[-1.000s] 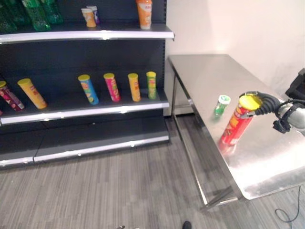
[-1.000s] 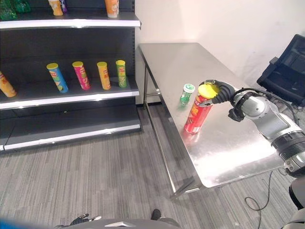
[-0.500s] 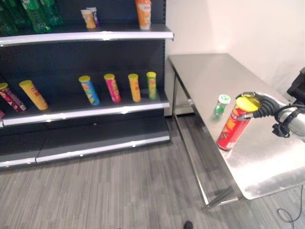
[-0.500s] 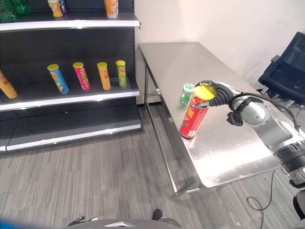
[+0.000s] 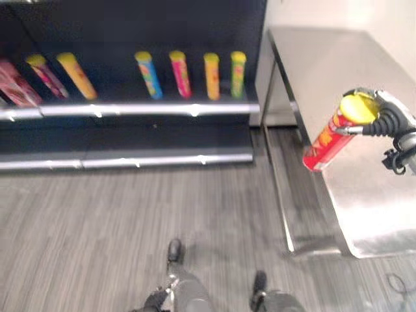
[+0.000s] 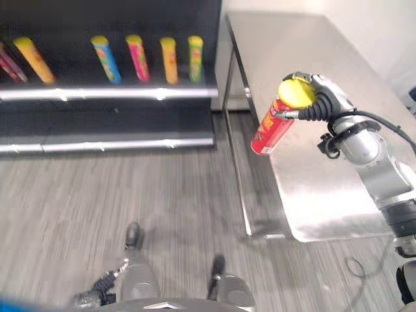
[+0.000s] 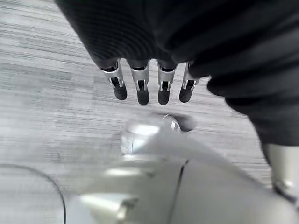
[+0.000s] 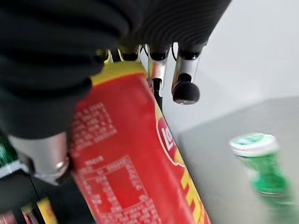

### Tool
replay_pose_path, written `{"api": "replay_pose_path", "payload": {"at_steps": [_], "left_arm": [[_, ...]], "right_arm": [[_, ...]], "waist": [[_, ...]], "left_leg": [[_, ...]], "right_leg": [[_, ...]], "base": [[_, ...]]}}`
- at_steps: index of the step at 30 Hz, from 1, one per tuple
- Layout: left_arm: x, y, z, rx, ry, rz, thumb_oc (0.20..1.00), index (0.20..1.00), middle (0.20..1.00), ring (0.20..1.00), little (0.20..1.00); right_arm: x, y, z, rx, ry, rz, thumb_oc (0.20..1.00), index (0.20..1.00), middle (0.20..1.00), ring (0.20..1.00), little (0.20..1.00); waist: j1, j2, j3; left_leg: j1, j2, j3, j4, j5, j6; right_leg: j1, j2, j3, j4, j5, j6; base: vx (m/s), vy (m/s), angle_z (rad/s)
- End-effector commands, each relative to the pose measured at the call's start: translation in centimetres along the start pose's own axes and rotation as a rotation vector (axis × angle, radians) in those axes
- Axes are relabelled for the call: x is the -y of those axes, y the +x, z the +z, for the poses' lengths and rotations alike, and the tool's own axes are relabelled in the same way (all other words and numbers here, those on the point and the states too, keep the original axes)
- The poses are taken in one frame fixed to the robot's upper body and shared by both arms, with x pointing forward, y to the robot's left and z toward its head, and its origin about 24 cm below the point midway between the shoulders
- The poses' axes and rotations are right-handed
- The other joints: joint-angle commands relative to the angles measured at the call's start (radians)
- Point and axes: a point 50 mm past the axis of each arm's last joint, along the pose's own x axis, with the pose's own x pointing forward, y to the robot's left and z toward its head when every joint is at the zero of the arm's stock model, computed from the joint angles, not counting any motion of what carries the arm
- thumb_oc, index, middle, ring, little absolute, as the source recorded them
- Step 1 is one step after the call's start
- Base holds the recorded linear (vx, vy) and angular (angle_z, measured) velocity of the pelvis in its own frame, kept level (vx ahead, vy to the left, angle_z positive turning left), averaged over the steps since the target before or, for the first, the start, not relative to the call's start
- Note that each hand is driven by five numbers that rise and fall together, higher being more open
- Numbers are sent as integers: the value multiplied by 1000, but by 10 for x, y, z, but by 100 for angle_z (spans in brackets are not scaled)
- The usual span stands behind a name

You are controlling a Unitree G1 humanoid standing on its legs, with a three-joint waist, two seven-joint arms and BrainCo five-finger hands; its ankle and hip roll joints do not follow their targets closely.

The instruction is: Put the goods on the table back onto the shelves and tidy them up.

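Observation:
A red chip can [image 5: 327,141] with a yellow lid hangs tilted in the air, its base over the table's [image 5: 367,195] left edge. My right hand [image 5: 385,117] is shut on its top end, fingers [image 8: 185,80] curled round the can [image 8: 135,154]. A small green can [image 8: 259,163] stands on the table just beyond it. My left hand [image 7: 140,86] hangs over the grey floor with straight fingers and holds nothing.
To the left, a dark shelf [image 5: 130,110] carries several upright chip tubes, among them blue [image 5: 148,75], pink [image 5: 180,73], orange [image 5: 211,76] and green [image 5: 238,73]. There is free room further left on that shelf. Grey floor lies between shelf and table.
The camera has tipped downward, shifting the whole picture. My right hand has lifted the red can off the table and carried it toward the table's left edge.

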Motion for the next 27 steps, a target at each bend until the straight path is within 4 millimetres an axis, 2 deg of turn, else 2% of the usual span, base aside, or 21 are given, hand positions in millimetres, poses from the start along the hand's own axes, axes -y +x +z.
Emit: {"api": "replay_pose_path", "payload": {"at_steps": [1, 2, 3, 4, 5, 6, 7, 9, 10, 11, 13, 15, 17, 18, 21, 23, 27], "left_arm": [[-41, -1, 19, 85, 146, 80, 1000, 1000, 1000, 1000, 1000], [-46, -2, 21, 88, 155, 90, 1000, 1000, 1000, 1000, 1000], [-49, -2, 21, 86, 157, 98, 1000, 1000, 1000, 1000, 1000], [-54, -2, 24, 88, 169, 112, 1000, 1000, 1000, 1000, 1000], [-57, -2, 27, 88, 182, 122, 1000, 1000, 1000, 1000, 1000], [-57, -2, 27, 88, 182, 122, 1000, 1000, 1000, 1000, 1000], [-57, -2, 30, 96, 192, 119, 1000, 1000, 1000, 1000, 1000], [-53, -1, 26, 82, 196, 108, 1000, 1000, 1000, 1000, 1000], [-49, -1, 25, 78, 193, 91, 1000, 1000, 1000, 1000, 1000], [-49, -1, 25, 78, 192, 90, 1000, 1000, 1000, 1000, 1000], [-43, 0, 26, 76, 191, 75, 1000, 1000, 1000, 1000, 1000], [-39, 1, 26, 75, 182, 62, 1000, 1000, 1000, 1000, 1000], [-34, 1, 26, 78, 167, 49, 1000, 1000, 1000, 1000, 1000], [-31, 1, 28, 86, 161, 39, 1000, 1000, 1000, 1000, 1000], [-28, 2, 29, 91, 184, 28, 1000, 1000, 1000, 1000, 1000], [-28, 2, 29, 86, 183, 29, 1000, 1000, 1000, 1000, 1000], [-29, 1, 22, 68, 178, 36, 1000, 1000, 1000, 1000, 1000]], "right_arm": [[5, 11, 12, 58, -11, -52, 200, 200, 200, 200, 200], [2, 14, 16, 72, -8, -43, 200, 200, 200, 200, 200], [1, 16, 19, 84, 3, -45, 200, 200, 200, 200, 200], [0, 17, 22, 99, 6, -48, 200, 200, 200, 200, 200], [0, 17, 22, 97, -1, -47, 200, 200, 200, 200, 200], [0, 17, 22, 97, -1, -48, 200, 200, 200, 200, 200], [6, 14, 19, 82, -22, -60, 200, 200, 200, 200, 200], [10, 11, 21, 93, -11, -80, 200, 200, 200, 200, 200], [14, 12, 23, 103, -16, -89, 200, 200, 200, 200, 200], [14, 12, 23, 103, -16, -89, 200, 200, 200, 200, 200], [15, 14, 26, 116, -8, -97, 200, 200, 200, 200, 200], [14, 14, 27, 124, 1, -95, 200, 200, 200, 200, 200], [11, 13, 26, 118, 13, -94, 200, 200, 200, 200, 200], [9, 12, 25, 111, 14, -83, 200, 200, 200, 200, 200], [7, 10, 24, 106, 22, -82, 200, 200, 200, 200, 200], [6, 12, 26, 113, 36, -88, 200, 200, 200, 200, 200], [4, 17, 29, 124, 17, -92, 200, 200, 200, 200, 200]], "waist": [[32, -63, -51], [35, -65, -48], [39, -63, -46], [41, -65, -46], [36, -70, -38], [35, -71, -40], [25, -71, -28], [12, -65, -25], [6, -62, -16], [6, -61, -15], [-4, -65, 7], [-13, -71, 21], [-21, -76, 36], [-32, -75, 46], [-45, -72, 59], [-46, -76, 62], [-41, -87, 46]], "left_leg": [[86, -15, 23, -256, 116, 47], [93, -34, 42, -252, 102, 66], [100, -44, 55, -252, 96, 79], [101, -53, 64, -254, 90, 88], [107, -68, 61, -261, 86, 95], [103, -69, 60, -261, 88, 96], [129, -108, 44, -284, 85, 114], [153, -133, 31, -299, 83, 124], [176, -154, 14, -314, 81, 132], [177, -153, 13, -315, 81, 131], [200, -178, -14, -325, 80, 139], [226, -199, -34, -329, 69, 144], [241, -216, -56, -325, 59, 150], [246, -225, -79, -315, 47, 154], [258, -246, -121, -307, 29, 158], [262, -258, -138, -296, 14, 161], [283, -276, -151, -272, -38, 173]], "right_leg": [[174, -127, 38, -7, 23, 127], [155, -157, 12, 21, 60, 124], [144, -170, -18, 47, 70, 112], [143, -172, -43, 65, 58, 107], [128, -145, -21, 101, 43, 89], [125, -145, -22, 101, 44, 90], [92, -58, 50, 122, -17, 73], [74, 10, 77, 100, -77, 53], [31, 61, 86, 80, -93, 45], [32, 61, 85, 80, -94, 44], [-19, 108, 100, 49, -80, 40], [-38, 132, 99, -7, -55, 44], [-77, 148, 112, -50, -14, 53], [-103, 156, 143, -77, 12, 65], [-135, 157, 187, -102, 50, 78], [-138, 149, 179, -113, 74, 80], [-99, 139, 154, -127, 69, 68]], "base": [[104, 482, -38], [88, 443, -6], [79, 384, 13], [93, 330, 15], [68, 209, 14], [136, 293, 35], [152, 272, 35], [196, 306, 35], [135, 190, 35], [114, 153, 28], [82, 94, 22], [134, 96, 28], [155, 69, 41], [184, 36, 59], [164, -4, 58], [216, -49, 84], [218, -75, 40]]}}
